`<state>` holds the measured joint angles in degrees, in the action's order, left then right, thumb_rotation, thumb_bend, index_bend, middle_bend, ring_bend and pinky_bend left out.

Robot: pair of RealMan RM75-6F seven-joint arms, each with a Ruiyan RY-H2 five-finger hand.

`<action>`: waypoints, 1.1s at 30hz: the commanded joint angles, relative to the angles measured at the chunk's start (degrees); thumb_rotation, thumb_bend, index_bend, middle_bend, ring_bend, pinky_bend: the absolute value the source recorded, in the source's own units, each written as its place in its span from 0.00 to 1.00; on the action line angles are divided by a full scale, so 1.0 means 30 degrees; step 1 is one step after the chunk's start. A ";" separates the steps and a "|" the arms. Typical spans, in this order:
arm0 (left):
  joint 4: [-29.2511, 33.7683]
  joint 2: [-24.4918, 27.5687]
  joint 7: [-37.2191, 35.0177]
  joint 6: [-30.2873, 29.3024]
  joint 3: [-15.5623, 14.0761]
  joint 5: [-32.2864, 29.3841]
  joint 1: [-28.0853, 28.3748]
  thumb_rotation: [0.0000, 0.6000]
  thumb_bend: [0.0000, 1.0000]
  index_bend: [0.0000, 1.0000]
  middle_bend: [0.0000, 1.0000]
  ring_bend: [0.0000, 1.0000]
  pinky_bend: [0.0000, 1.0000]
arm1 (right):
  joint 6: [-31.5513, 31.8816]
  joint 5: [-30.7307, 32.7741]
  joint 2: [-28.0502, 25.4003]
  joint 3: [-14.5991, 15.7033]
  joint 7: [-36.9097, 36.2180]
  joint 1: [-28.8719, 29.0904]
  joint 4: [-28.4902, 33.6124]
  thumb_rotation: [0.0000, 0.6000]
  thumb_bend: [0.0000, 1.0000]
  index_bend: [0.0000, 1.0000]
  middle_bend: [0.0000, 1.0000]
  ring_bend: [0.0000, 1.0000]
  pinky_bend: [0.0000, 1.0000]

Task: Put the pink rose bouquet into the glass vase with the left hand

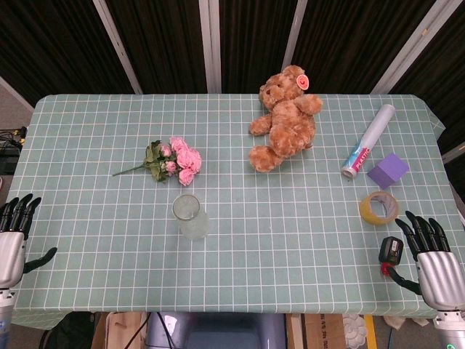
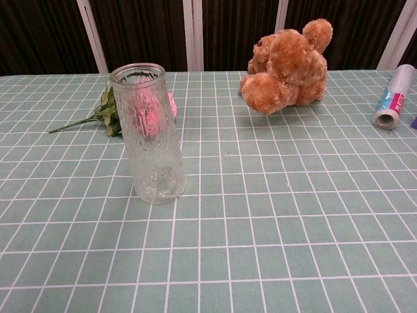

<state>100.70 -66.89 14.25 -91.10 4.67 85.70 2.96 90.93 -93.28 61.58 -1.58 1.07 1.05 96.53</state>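
Surface (image 1: 290, 240): green checked cloth.
Glass vase (image 1: 190, 216): upright, rigid, breakable, likely slippery.
Pink rose bouquet (image 1: 174, 161): lying just behind vase; light, soft heads; best taken by stem.
Left robot hand (image 1: 14, 236): released, empty, at surface edge.

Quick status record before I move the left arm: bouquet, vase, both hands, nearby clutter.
bouquet: pink rose bouquet lying flat on the table, stem pointing left, not held
vase: glass vase upright, empty, just in front of the bouquet
left hand: left hand at the near left table edge, fingers apart, holding nothing
right hand: right hand at the near right edge, holding nothing
clutter: teddy bear, tape roll
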 commanded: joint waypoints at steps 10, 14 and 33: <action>0.0097 0.0118 -0.0207 -0.0156 -0.0048 0.0147 -0.0092 1.00 0.19 0.10 0.04 0.04 0.09 | 0.0078 -0.0072 -0.0014 0.0040 0.0067 -0.0061 0.0041 1.00 0.21 0.13 0.08 0.09 0.00; -0.0035 0.0097 -0.0293 0.0179 0.0096 -0.0258 0.0049 1.00 0.19 0.10 0.04 0.04 0.09 | -0.0030 0.0072 0.0016 -0.0003 0.0094 -0.0032 0.0035 1.00 0.21 0.13 0.08 0.09 0.00; -0.0696 -0.0476 0.0810 0.4287 0.2619 -0.4734 0.2783 1.00 0.17 0.09 0.02 0.04 0.09 | 0.0042 0.0432 -0.0004 -0.0150 -0.0185 -0.0118 -0.0276 1.00 0.20 0.14 0.08 0.09 0.00</action>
<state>98.97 -68.71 14.53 -83.42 9.93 75.85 7.76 91.11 -92.12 61.52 -1.94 0.51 0.68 95.77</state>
